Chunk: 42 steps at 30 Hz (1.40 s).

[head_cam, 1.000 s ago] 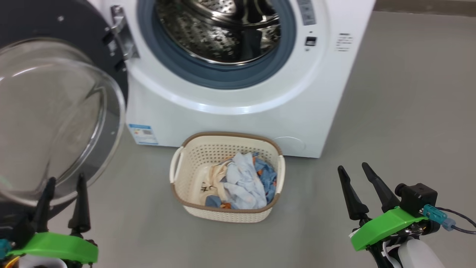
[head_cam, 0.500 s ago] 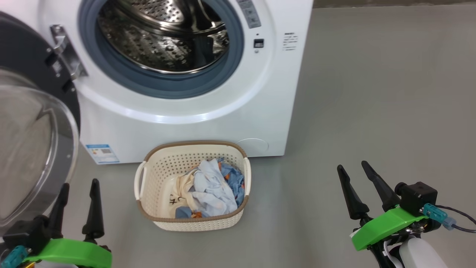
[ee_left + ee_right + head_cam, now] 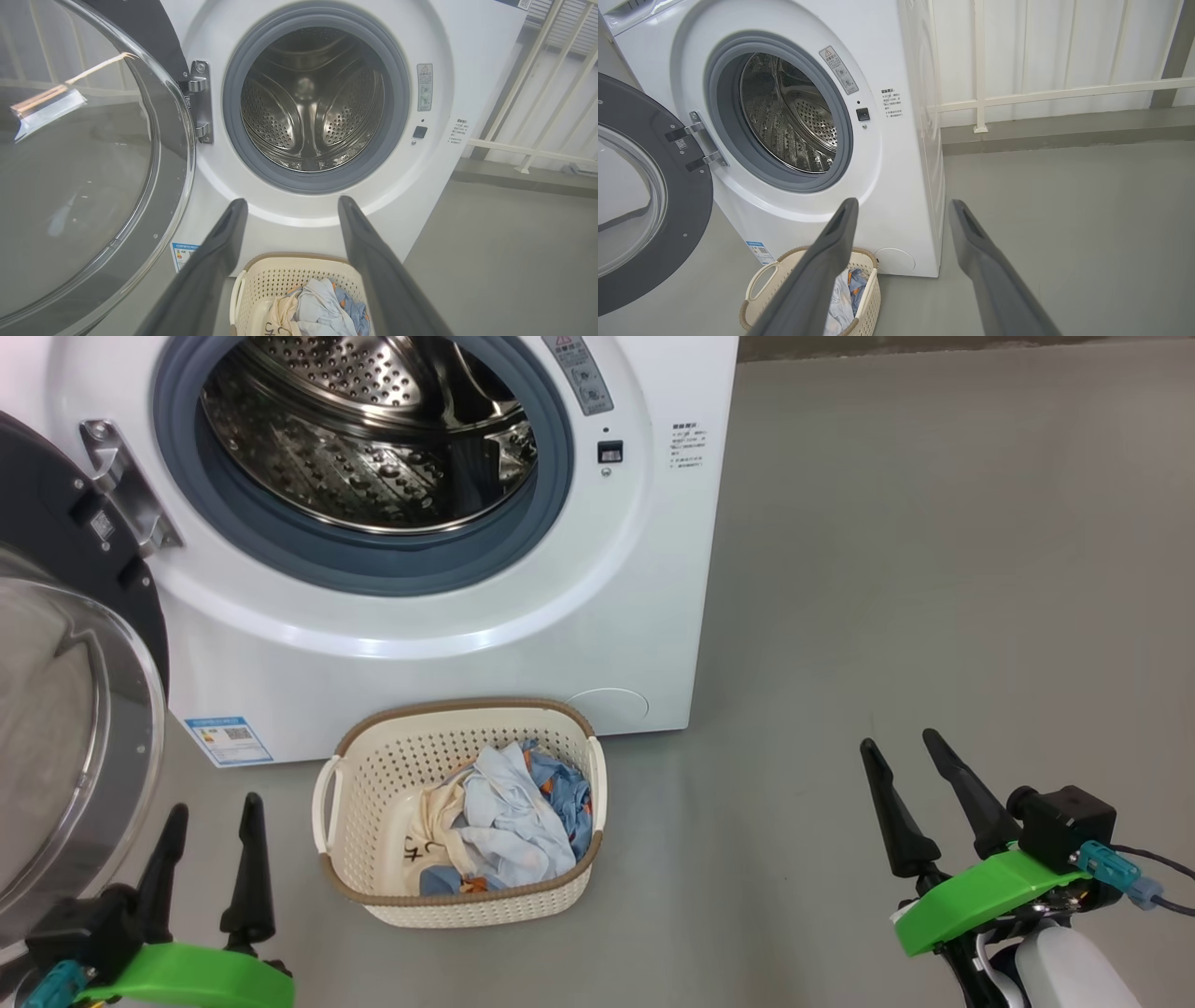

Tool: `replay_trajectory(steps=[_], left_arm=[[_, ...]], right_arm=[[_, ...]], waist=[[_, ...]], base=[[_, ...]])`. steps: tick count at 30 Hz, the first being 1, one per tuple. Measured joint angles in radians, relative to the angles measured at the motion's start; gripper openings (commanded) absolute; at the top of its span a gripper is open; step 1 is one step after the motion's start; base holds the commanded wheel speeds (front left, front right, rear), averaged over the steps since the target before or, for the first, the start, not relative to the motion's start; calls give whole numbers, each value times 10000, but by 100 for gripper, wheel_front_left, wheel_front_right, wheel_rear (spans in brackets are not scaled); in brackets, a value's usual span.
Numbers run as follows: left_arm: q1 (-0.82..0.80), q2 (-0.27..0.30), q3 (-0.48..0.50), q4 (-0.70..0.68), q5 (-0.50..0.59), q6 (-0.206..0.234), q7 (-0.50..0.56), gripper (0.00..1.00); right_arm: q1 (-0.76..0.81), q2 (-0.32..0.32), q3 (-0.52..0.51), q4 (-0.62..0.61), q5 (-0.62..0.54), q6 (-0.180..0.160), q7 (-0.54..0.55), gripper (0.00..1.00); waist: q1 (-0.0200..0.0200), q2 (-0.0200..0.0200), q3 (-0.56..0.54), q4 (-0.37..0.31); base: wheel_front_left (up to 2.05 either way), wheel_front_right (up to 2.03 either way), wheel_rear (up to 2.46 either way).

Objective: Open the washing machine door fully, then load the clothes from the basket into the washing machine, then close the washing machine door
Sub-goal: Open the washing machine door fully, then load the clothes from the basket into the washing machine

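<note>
I see door (image 3: 65, 728) swung open | clothes (image 3: 509, 812) in basket (image 3: 448, 912) | left gripper (image 3: 214, 805), right gripper (image 3: 899, 739) both spread, holding nothing

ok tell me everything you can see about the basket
The basket is small and rectangular with rounded corners: cream plastic, perforated walls, a brown woven-look rim, a white handle on each side. It stands upright on the grey floor, close in front of the washing machine, with the clothes heaped toward its right end.
</note>
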Motion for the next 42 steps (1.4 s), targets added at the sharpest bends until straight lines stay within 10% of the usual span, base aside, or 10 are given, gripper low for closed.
replay_trajectory(steps=[42], left_arm=[[23, -230, 405, 36, 608, -351, 0, 100]], right_arm=[[8, 48, -44, -17, -100, 0, 0, 100]], waist=[[0, 0, 111, 170]], base=[[34, -34, 0]])
